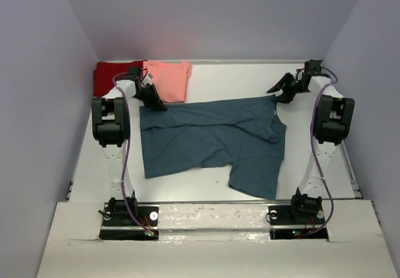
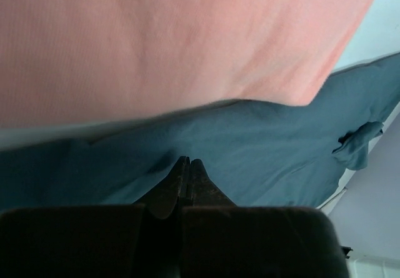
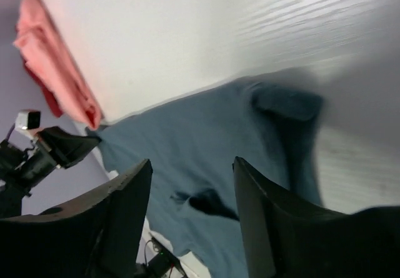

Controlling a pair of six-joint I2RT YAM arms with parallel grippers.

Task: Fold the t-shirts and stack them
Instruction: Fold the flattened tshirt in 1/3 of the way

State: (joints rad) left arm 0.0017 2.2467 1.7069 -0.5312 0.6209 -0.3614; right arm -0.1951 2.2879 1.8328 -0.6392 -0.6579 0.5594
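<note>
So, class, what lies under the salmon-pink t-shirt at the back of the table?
The salmon-pink t-shirt rests on the white table. The dark red t-shirt shows beside it, perhaps tucked under its edge; the pink cloth hides how far.

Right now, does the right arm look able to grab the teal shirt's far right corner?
Probably yes. The right gripper hangs open right by that corner of the teal shirt, nothing lying between them. The left gripper is pinching the far left corner, well clear.
</note>
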